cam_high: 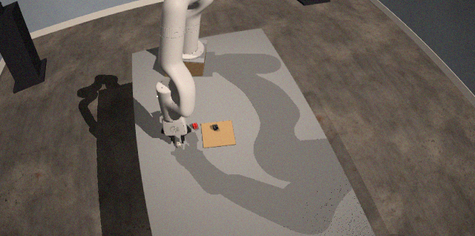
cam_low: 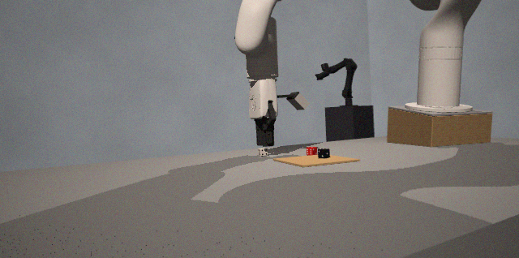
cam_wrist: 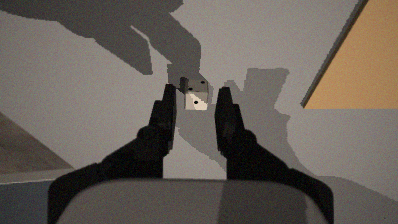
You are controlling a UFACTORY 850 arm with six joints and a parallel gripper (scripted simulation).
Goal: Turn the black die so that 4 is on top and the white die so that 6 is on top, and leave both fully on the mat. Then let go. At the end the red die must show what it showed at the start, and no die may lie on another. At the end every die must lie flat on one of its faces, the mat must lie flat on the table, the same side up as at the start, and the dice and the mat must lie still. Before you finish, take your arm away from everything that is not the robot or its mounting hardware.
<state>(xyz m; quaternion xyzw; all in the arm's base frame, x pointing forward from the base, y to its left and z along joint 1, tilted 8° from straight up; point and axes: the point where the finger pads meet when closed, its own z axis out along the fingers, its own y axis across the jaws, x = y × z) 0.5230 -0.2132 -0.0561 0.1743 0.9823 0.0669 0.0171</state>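
Presently, item by item:
End effector [cam_wrist: 196, 106]: pointing straight down, fingers partly spread, nothing between them; poised just above the white die, no contact visible.
White die [cam_wrist: 195, 93]: on the counter [cam_high: 237, 91], off the mat, beyond the red die; top face showing 1.
Black die [cam_high: 215, 127]: on the mat [cam_high: 223, 139], near its edge toward the arm's base.
Red die [cam_high: 194, 125]: on the counter, just beside the mat's edge, between mat and end effector.
Mat: tan, flat.
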